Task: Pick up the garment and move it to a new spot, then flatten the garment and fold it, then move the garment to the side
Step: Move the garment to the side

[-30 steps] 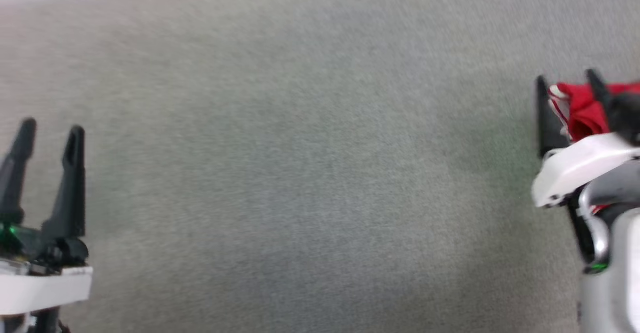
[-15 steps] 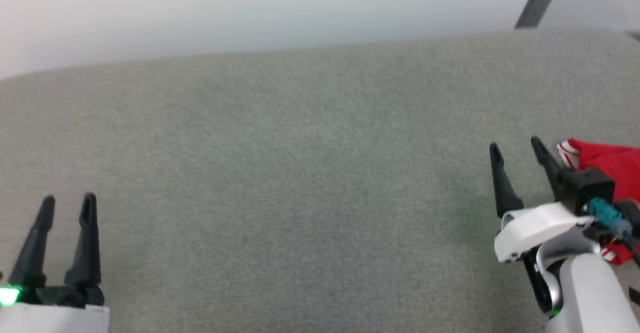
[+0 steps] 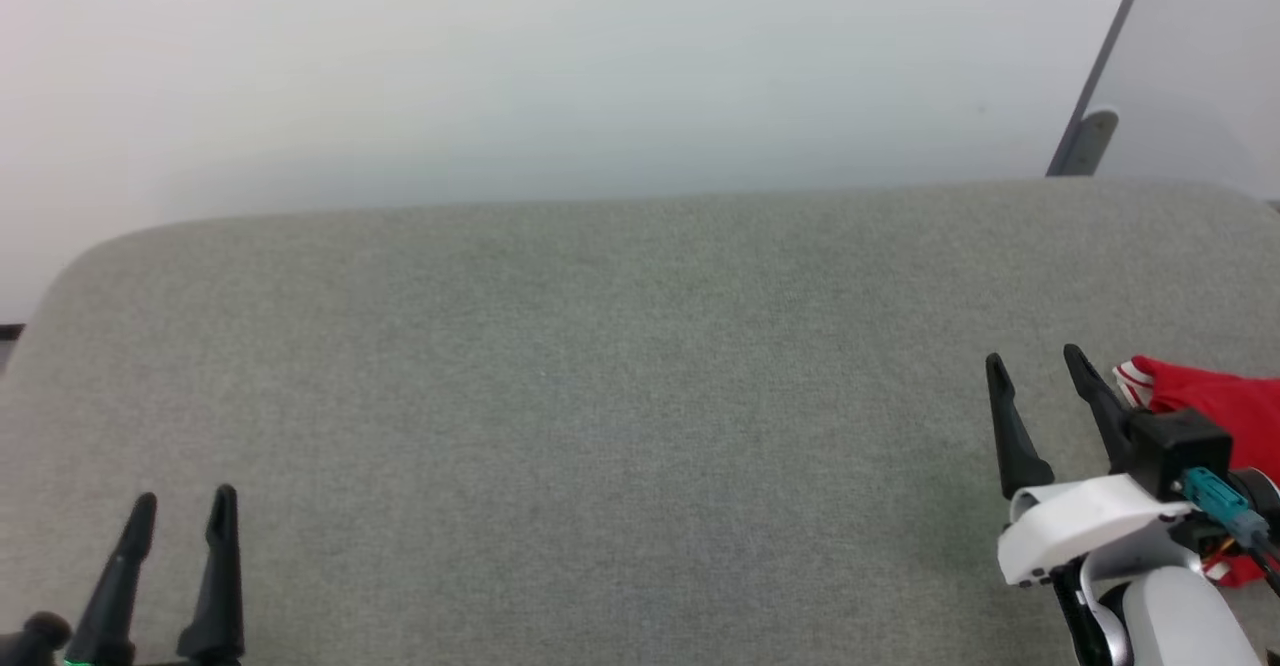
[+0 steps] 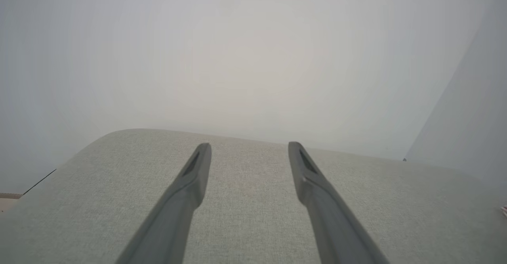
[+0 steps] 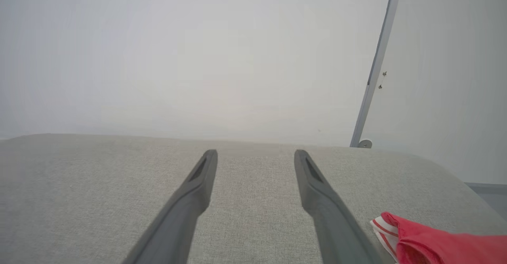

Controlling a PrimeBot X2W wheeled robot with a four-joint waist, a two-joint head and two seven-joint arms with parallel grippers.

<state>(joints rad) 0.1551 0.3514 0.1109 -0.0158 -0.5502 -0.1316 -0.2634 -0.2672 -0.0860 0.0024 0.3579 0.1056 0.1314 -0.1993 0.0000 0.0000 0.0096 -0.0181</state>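
Grey fabric surface (image 3: 600, 396), pale wall (image 3: 500, 66) newly in view: head has tilted up. Right gripper (image 3: 1033, 356), spread wide and empty, has drawn off the garment (image 3: 1215, 401), now bunched just right of it. Left gripper (image 3: 187, 496) likewise spread, empty. Folding likely still ahead.

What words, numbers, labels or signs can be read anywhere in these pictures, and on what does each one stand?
No text can be read.
The shirt shows a red fold with red-and-white striped trim, lying at the right end of the grey cushion; any print on it is hidden.
The wall and the cushion carry no writing.
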